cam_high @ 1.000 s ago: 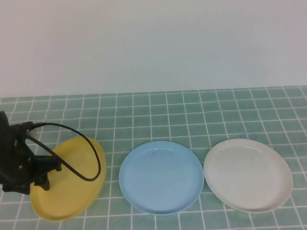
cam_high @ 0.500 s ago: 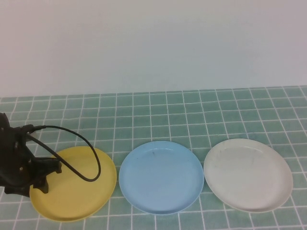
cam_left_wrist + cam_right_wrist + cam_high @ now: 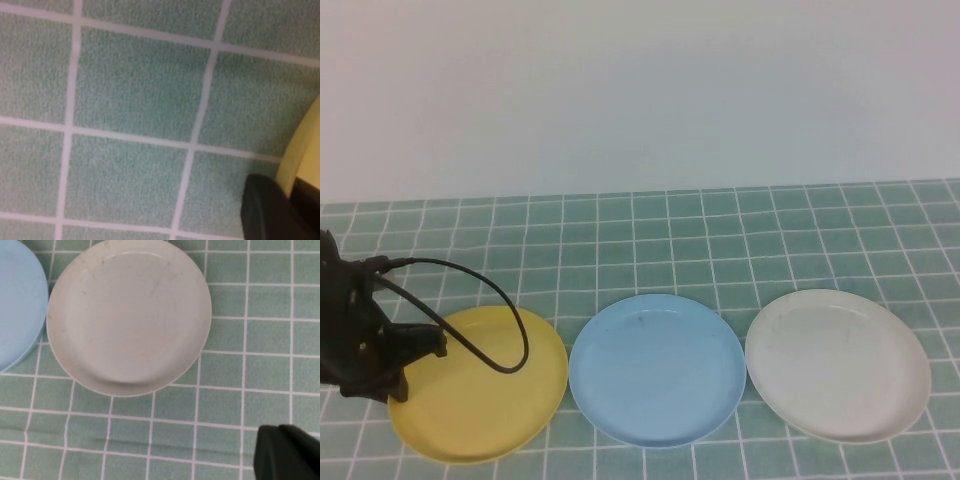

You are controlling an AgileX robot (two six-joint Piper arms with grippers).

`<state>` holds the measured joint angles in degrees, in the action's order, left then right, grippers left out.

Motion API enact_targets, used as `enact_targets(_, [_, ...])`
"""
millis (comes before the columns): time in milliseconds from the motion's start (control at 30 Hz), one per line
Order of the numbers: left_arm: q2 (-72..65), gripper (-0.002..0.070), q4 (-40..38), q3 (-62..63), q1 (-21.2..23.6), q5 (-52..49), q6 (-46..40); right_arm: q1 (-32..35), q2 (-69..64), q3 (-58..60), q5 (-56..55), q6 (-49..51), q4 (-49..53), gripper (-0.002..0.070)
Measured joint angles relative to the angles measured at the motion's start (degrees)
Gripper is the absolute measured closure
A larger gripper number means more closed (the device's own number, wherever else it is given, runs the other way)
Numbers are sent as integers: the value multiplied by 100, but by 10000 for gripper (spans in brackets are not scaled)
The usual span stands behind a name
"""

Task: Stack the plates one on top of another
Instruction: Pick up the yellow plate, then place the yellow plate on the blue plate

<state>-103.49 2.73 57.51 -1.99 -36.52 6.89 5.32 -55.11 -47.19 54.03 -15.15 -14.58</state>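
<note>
Three plates lie in a row on the green tiled table. The yellow plate (image 3: pixel 480 385) is at the left, the light blue plate (image 3: pixel 657 368) in the middle, and the white plate (image 3: pixel 837 363) at the right. My left gripper (image 3: pixel 397 383) is shut on the yellow plate's left rim. In the left wrist view the yellow rim (image 3: pixel 300 150) sits between the two dark fingers of the left gripper (image 3: pixel 292 189). My right gripper (image 3: pixel 287 452) is shut and empty, near the white plate (image 3: pixel 129 315) and apart from it. The blue plate (image 3: pixel 17 305) shows at the right wrist view's edge.
The left arm's black cable (image 3: pixel 505 330) loops over the yellow plate. The tiled cloth (image 3: pixel 720 240) ends at a plain pale wall (image 3: pixel 640 90) behind. The blue and white plates lie close together, with a narrow gap between their rims.
The yellow plate was tilted with its right side raised. It now lies nearly flat and a little further right, closer to the blue plate. My left gripper stayed in place.
</note>
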Motion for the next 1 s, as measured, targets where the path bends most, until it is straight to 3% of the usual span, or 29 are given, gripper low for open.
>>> enact_targets(467, [-23, 668, 218, 2700, 0, -2593, -365, 0, 0, 0, -22, 0, -4, 678])
enact_targets(533, [-23, 668, -99, 3100, 0, -2915, -423, 0, 0, 0, -22, 0, -4, 678])
enact_targets(667, [-23, 668, -1443, 3613, -14, -3291, -1230, 0, 0, 0, -44, -9, -28, 678])
enact_targets(767, [-23, 669, -2161, 3619, -243, -3291, -1715, 0, 0, 0, -162, -9, -113, 678])
enact_targets(1000, [-389, 669, -1982, 3619, -1172, -2963, -1763, 0, 0, 0, -323, -9, -319, 678])
